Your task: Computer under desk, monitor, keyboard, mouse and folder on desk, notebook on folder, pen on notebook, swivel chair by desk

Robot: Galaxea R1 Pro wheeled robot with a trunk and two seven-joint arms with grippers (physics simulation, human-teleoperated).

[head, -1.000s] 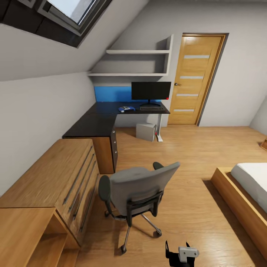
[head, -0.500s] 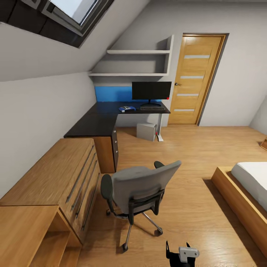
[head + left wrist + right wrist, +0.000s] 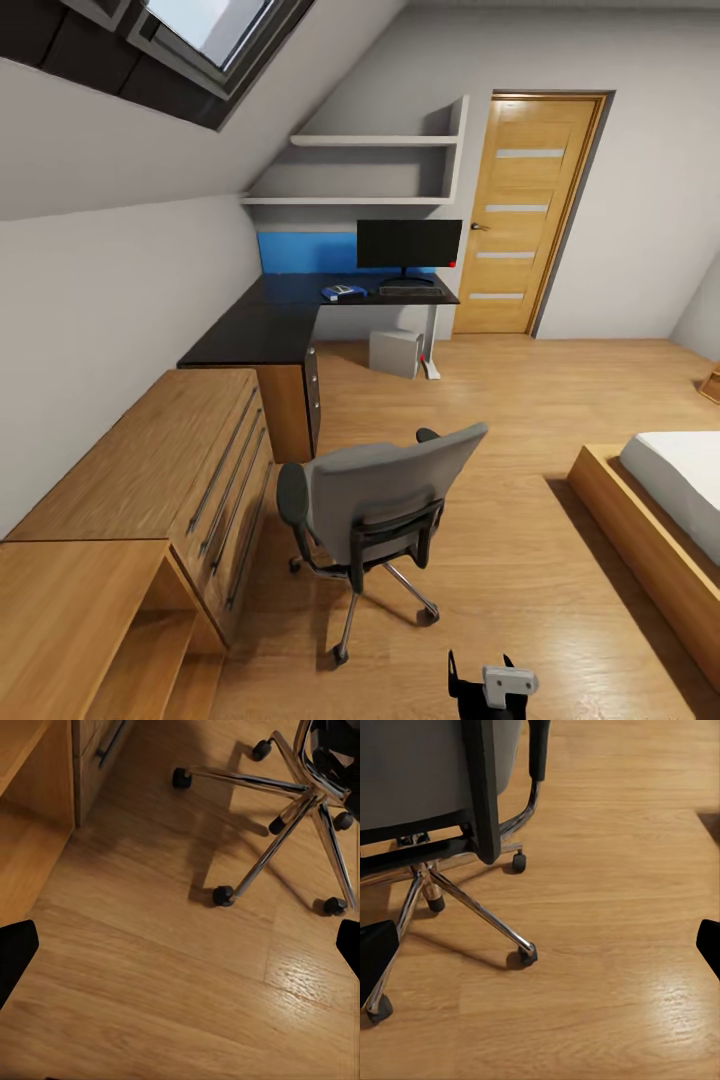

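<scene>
Black-topped desk [image 3: 262,330] in far corner, monitor [image 3: 409,244] and keyboard [image 3: 408,290] on it, blue folder [image 3: 342,292] beside keyboard. Computer [image 3: 396,353] under desk. Grey chair [image 3: 375,500] on floor, well apart from desk. Both grippers' fingers spread apart, empty: left [image 3: 180,945], right [image 3: 540,945].

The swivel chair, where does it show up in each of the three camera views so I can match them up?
Head view: swivel chair in the lower middle, back toward the camera, on the wooden floor.
Left wrist view: its chrome wheeled base in the upper right.
Right wrist view: its grey backrest and base in the upper left.
Shared landmark: the chrome star base.
</scene>
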